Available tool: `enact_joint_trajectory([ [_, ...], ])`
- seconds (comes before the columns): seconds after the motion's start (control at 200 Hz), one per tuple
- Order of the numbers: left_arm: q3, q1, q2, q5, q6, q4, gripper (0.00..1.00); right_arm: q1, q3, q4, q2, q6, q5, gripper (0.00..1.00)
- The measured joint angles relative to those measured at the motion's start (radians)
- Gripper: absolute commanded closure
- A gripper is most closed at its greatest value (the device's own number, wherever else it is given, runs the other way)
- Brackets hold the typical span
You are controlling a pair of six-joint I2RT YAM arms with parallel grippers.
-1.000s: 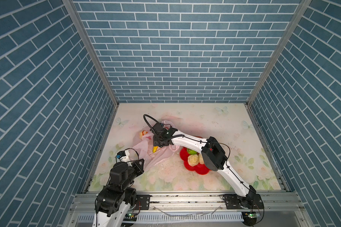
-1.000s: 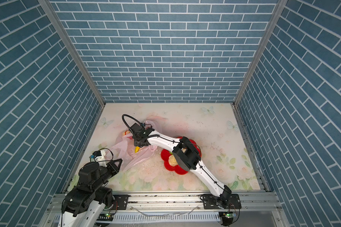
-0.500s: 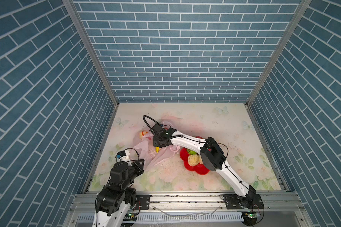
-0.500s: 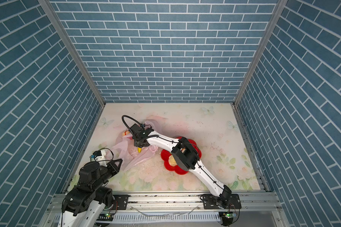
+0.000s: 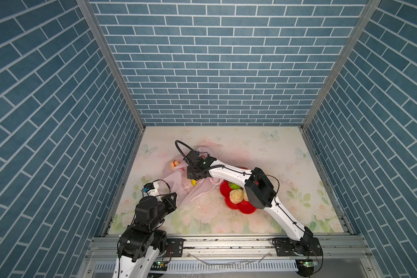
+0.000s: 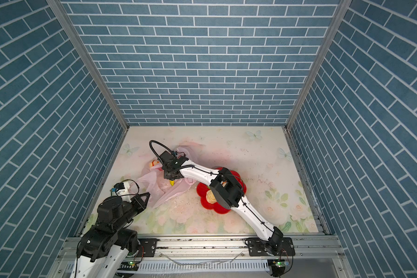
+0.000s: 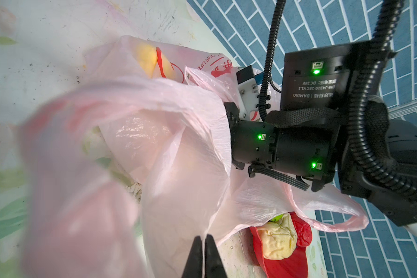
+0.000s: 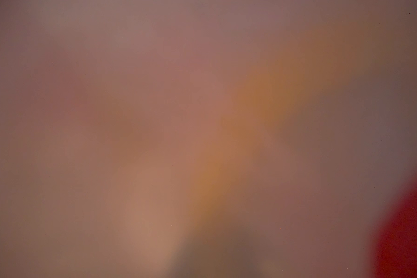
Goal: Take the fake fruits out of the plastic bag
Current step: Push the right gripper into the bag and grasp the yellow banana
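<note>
Plastic bag (image 5: 178,185), pale pink and crumpled, is shown on the floral tabletop (image 5: 287,154) left of centre in both top views, just beside the red flower-shaped bowl (image 5: 242,210), in which a cream bumpy fruit (image 5: 236,195) and a green fruit (image 5: 234,185) are seen. A fold of its film is pinched between the closed jaws of the left gripper (image 7: 204,242), and a yellow-orange fruit (image 5: 174,164) is visible through the film at the far end. The right gripper (image 5: 193,177) is sunk into the bag above a yellow banana (image 5: 193,183); its jaws are hidden by film, so their state cannot be told.
</note>
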Motion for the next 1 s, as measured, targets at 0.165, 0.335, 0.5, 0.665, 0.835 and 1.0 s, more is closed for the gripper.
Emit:
enact_joint_trajectory([
  [0.165,0.000,0.000,0.023,-0.016,0.014,0.002,0.93,-0.002,-0.001,0.006,-0.004,-0.026,-0.019,0.85],
  [0.335,0.000,0.000,0.030,-0.037,0.018,0.016,0.93,-0.007,-0.004,0.008,-0.030,-0.055,-0.068,0.86],
  [0.5,0.001,0.000,0.050,-0.050,0.024,0.031,0.93,-0.009,-0.019,0.015,-0.076,-0.081,-0.104,0.86],
  [0.665,0.013,0.000,0.071,-0.063,0.034,0.046,0.93,-0.009,-0.019,0.022,-0.098,-0.104,-0.144,0.87],
  [0.835,0.019,0.000,0.095,-0.074,0.041,0.068,0.93,-0.011,-0.021,0.021,-0.111,-0.107,-0.182,0.87],
  [1.0,0.019,0.000,0.123,-0.083,0.045,0.097,0.93,-0.012,-0.048,0.023,-0.159,-0.107,-0.212,0.87],
])
